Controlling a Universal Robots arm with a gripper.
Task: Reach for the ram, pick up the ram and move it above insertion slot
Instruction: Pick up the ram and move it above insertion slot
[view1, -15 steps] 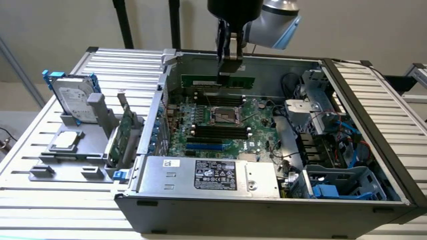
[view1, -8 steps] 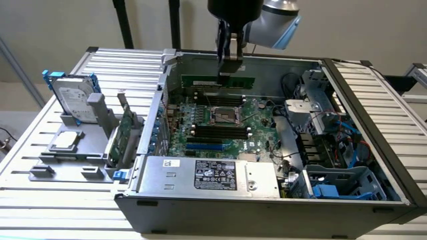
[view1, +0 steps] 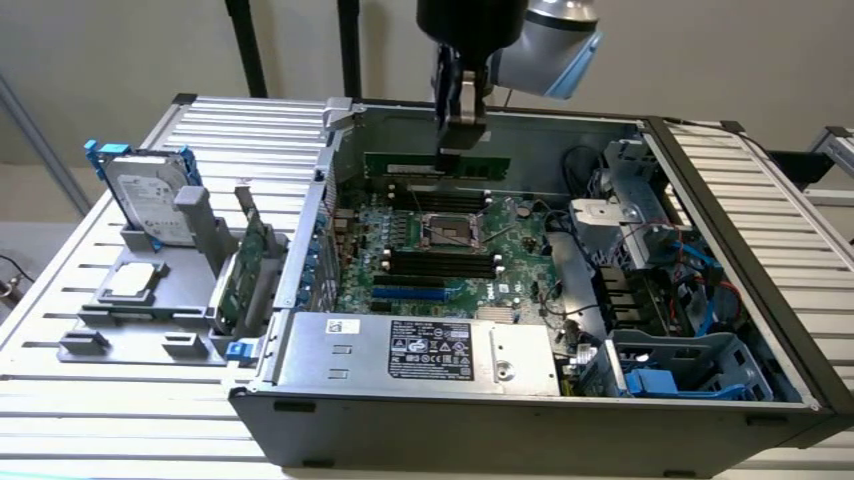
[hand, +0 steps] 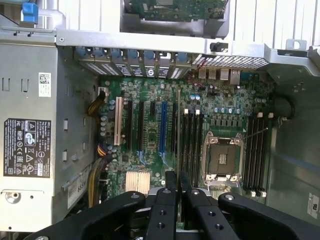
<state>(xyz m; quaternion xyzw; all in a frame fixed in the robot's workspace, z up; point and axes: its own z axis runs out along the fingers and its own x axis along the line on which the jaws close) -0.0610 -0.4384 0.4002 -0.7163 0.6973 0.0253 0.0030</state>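
Observation:
The ram (view1: 434, 163) is a long, thin green stick with small dark chips. It hangs level above the far end of the motherboard (view1: 441, 240) inside the open computer case. My gripper (view1: 461, 148) comes down from above and is shut on the stick's top edge. In the wrist view the ram (hand: 178, 130) shows edge-on as a thin line running out from between my gripper (hand: 178, 176). It lies beside the black memory slots (hand: 191, 142) next to the processor socket (hand: 220, 157).
A power supply (view1: 420, 350) fills the case's near side. Cables and a drive cage (view1: 667, 290) are on the exterior view's right. Outside the case, on the exterior view's left, a grey stand (view1: 134, 300) holds a hard drive (view1: 144, 195) and a larger green expansion card (view1: 247, 265).

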